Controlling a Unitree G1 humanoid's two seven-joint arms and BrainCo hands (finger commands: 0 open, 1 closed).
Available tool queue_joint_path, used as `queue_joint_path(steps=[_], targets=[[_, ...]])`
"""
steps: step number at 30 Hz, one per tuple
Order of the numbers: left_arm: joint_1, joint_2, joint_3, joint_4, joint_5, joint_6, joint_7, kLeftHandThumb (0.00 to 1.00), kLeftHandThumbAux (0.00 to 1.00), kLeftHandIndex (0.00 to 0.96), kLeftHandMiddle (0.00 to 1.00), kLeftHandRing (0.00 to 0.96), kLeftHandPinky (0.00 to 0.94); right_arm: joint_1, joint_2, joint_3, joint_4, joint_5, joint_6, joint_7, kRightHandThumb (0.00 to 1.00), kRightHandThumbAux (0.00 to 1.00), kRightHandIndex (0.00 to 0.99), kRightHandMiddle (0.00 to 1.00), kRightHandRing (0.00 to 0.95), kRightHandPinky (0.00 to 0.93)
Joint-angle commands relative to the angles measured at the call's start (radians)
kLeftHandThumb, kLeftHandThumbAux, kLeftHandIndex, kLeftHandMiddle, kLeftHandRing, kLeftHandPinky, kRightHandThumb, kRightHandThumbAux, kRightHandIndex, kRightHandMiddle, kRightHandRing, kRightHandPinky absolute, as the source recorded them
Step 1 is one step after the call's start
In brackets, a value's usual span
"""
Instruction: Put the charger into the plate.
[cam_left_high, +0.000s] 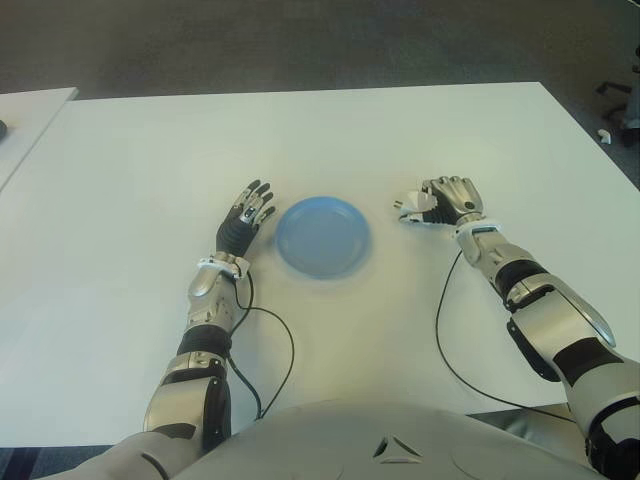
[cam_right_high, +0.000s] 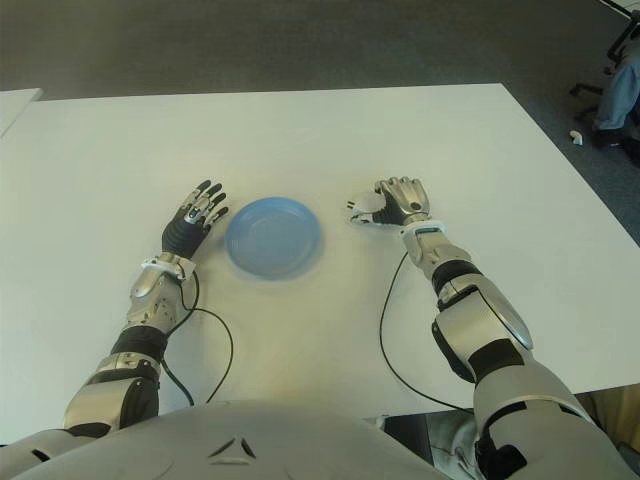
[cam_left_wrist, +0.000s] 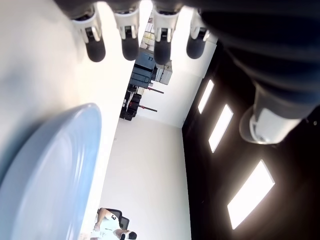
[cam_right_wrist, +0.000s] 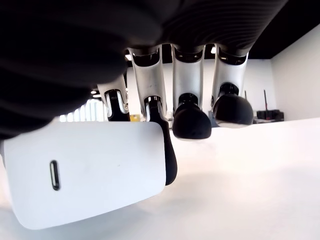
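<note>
Curled around a white charger, the right hand sat at three o'clock of the blue plate on the white worktop. Only its wrist view showed the charger's port slot. Left hand lay at nine o'clock, fingers spread and holding nothing.
</note>
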Motion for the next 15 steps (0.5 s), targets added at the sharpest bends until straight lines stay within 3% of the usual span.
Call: queue_joint_path(steps=[1, 15], targets=[[0.028, -0.012, 0.002, 0.025, 0.007, 0.021, 0.009, 0.02, 0.53, 0.0, 0.085, 0.062, 0.0, -0.003, -0.007, -0.023, -0.03, 0.02, -0.029, 0.012, 0.735, 0.707, 0.44, 0.851, 0.84, 0.841], [0.026, -0.008, 0.0, 0.026, 0.01, 0.021, 0.01, 0.024, 0.521, 0.0, 0.088, 0.059, 0.0, -0.027, -0.005, -0.121, -0.201, 0.089, -0.086, 0.038, 0.739, 0.707, 0.44, 0.851, 0.841, 0.783]])
